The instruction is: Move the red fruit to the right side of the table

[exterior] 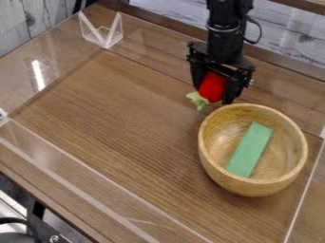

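Camera: strawberry [214,87], small, rounded, bright red, pale green leafy end pointing lower left, held just above the brown wood-grain counter [108,119], just beyond the wooden bowl [229,176] holding a flat green block [253,150]. Black gripper [219,72] right over it, fingers closed around it, partly hiding it.

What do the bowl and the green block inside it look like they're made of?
The bowl looks like wood with a smooth, perhaps lightly varnished finish, going by its warm tan colour and soft sheen; wood-look plastic can't be ruled out. The green block seems to be painted wood or plastic with a matte finish: its colour is flat and even, with no grain or sharp highlight showing.
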`<state>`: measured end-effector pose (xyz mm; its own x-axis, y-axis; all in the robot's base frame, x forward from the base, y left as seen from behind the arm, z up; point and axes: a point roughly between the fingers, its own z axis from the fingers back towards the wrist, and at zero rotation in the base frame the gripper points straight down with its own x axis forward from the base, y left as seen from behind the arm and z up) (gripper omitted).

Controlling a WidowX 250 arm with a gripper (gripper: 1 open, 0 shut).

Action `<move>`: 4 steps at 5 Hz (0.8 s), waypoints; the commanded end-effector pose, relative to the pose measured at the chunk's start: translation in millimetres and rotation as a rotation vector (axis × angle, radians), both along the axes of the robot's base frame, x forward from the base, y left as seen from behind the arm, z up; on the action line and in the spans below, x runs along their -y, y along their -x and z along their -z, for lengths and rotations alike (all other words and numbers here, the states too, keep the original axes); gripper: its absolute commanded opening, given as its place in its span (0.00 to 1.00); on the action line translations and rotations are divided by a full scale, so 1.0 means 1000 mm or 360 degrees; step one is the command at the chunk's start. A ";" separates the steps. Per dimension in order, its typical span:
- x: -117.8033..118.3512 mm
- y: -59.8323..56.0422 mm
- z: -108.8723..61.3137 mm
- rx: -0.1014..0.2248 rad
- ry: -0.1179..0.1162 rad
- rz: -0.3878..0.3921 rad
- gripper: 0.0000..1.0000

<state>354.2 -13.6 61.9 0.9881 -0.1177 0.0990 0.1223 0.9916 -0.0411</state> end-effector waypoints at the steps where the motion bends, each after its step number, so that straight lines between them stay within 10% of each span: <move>1: -0.003 0.002 -0.017 0.0115 0.0010 0.0091 1.00; 4: -0.008 0.000 -0.056 0.0179 0.0030 0.0083 1.00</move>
